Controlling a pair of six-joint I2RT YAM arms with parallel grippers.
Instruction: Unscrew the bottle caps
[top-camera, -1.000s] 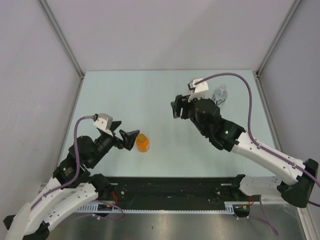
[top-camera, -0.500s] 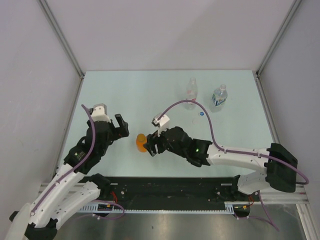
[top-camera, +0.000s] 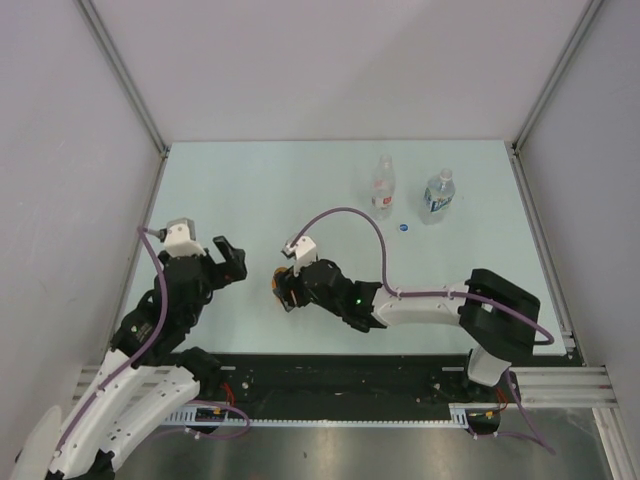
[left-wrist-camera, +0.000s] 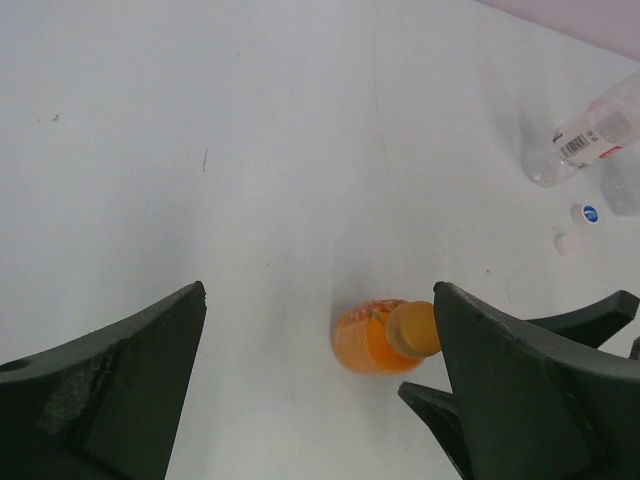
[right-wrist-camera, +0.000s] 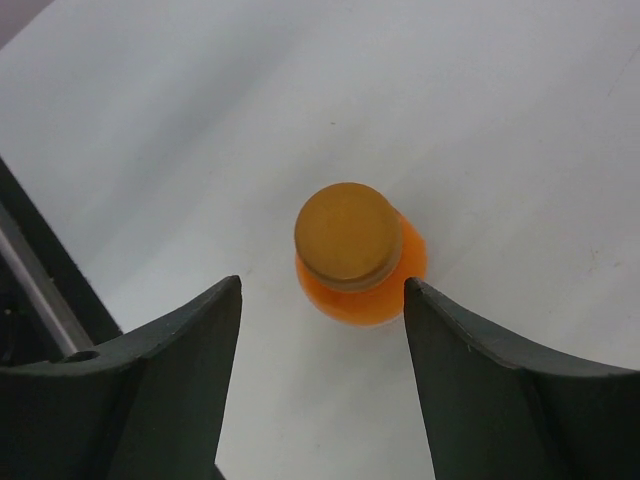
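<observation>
The short orange bottle stands upright near the table's front, its orange cap on. My right gripper hovers open over it, fingers either side and just short of the cap, touching nothing. In the top view that gripper covers most of the orange bottle. My left gripper is open and empty, a short way left of the bottle. The red-white labelled bottle and the blue-white one stand at the back right. A blue cap and a white cap lie loose on the table.
Grey walls with metal corner posts close the table on three sides. A black rail runs along the near edge between the arm bases. The right arm's cable loops over the middle of the table.
My right arm swung from beside the back bottles down and left to the orange bottle, uncovering the red-white bottle. My left gripper drew back left, away from the orange bottle.
</observation>
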